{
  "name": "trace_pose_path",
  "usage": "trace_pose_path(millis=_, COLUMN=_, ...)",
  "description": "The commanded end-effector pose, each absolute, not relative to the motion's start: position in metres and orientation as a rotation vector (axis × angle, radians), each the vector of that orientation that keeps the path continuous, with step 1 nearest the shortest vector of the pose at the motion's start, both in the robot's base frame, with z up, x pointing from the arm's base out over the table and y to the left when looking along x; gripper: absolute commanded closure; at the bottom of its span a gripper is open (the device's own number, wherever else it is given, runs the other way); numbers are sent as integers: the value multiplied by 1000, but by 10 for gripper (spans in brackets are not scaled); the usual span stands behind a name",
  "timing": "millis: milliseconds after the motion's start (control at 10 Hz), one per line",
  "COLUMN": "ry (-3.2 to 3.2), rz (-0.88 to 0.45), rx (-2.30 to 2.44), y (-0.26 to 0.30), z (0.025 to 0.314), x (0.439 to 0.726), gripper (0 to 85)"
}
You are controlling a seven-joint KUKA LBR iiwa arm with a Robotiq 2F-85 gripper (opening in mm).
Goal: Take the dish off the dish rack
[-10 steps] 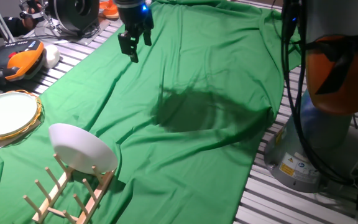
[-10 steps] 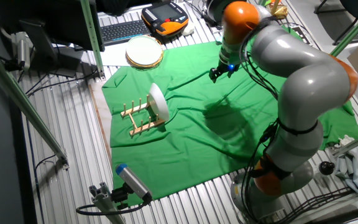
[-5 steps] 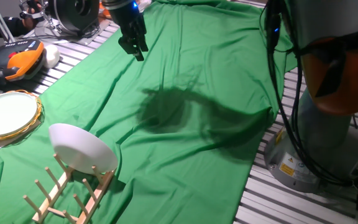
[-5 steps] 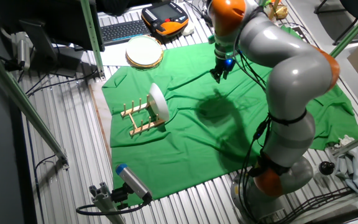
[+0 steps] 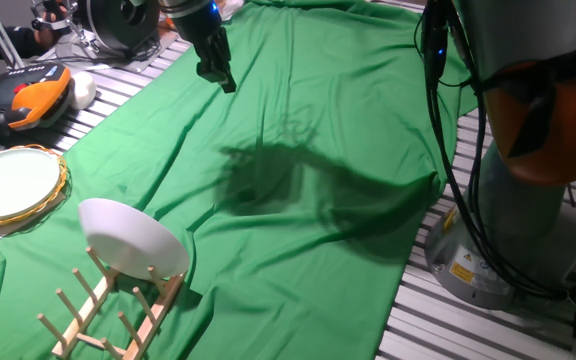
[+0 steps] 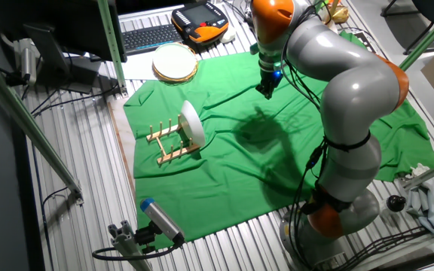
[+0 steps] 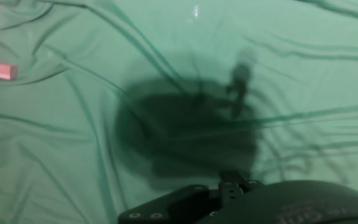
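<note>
- The dish [image 5: 133, 238] is seen leaning upright in the rack [image 5: 108, 305].
- The gripper [image 5: 216, 72] is held well apart above green cloth [image 5: 308, 150]; its fingers' opening cannot be told.

Wrinkled green cloth [image 5: 328, 130]; gold-rimmed plate [image 5: 10, 186]; keyboard [image 6: 148, 36]; orange pendant [image 6: 200, 21]

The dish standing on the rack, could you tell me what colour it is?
Plain glossy white all over; the dish shows best in one fixed view.
</note>
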State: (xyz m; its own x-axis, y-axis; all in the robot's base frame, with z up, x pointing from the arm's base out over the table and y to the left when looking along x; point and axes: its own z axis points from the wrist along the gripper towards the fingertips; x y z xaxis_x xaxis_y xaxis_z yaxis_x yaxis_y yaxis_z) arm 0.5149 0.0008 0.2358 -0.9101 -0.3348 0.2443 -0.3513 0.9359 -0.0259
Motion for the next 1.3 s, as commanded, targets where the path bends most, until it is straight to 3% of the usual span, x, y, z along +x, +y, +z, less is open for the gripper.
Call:
trace_pose_path(millis=0, ry=-2856, rz=101, rx=514, y=1, z=236, x=515, gripper=850)
trace_pose_path(millis=1200, ry=-2897, rz=142, rx=357, y=1, z=236, x=515, gripper=850)
